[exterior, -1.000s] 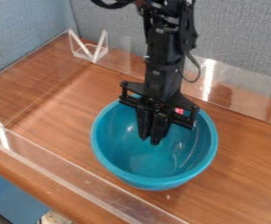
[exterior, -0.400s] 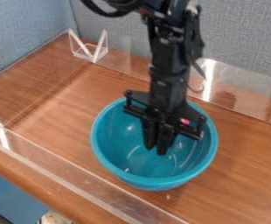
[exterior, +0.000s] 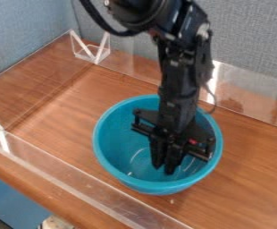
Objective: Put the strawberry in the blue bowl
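The blue bowl [exterior: 120, 159] sits at the front middle of the wooden table, deep and glossy teal. My gripper [exterior: 166, 164] reaches down into it from above, fingertips low inside the bowl near its floor. The black fingers [exterior: 162, 154] stand pressed close together, so the gripper looks shut. No strawberry shows clearly: nothing red is visible between the fingertips or on the bowl's floor. The only red is a tiny speck on the gripper's right side [exterior: 197, 140], too small to identify. The fingers hide whatever may be between them.
A clear acrylic wall [exterior: 57, 170] runs along the table's front edge and another [exterior: 242, 85] along the back. A clear stand [exterior: 93, 46] is at the back left corner. Bare wood [exterior: 52, 94] lies left of the bowl.
The gripper has come down and slightly to the right, from partway inside the bowl to deeper inside it. Its fingers stayed together throughout.
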`<state>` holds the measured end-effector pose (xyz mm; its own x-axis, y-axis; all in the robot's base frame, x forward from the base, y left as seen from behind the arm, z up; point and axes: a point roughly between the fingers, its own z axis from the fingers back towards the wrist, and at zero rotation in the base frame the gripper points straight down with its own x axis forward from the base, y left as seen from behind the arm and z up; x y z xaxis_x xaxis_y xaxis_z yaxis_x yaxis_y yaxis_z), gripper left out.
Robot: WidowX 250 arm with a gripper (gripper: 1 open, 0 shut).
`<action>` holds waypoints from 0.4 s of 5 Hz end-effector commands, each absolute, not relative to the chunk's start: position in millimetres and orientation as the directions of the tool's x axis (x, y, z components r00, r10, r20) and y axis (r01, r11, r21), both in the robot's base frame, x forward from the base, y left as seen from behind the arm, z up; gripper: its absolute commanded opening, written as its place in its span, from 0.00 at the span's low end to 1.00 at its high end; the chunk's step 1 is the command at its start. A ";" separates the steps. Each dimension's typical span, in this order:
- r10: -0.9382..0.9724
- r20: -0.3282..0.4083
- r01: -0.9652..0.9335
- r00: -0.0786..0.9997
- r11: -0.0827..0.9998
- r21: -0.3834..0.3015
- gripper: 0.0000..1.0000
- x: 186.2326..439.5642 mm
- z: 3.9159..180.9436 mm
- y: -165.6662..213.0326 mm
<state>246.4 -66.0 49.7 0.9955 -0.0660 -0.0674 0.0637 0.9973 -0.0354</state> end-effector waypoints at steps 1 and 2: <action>-0.086 -0.048 0.084 0.995 0.996 -0.036 1.00 247.4 51.1 -62.5; -0.135 -0.044 0.134 0.990 0.991 -0.028 1.00 248.9 55.2 -68.3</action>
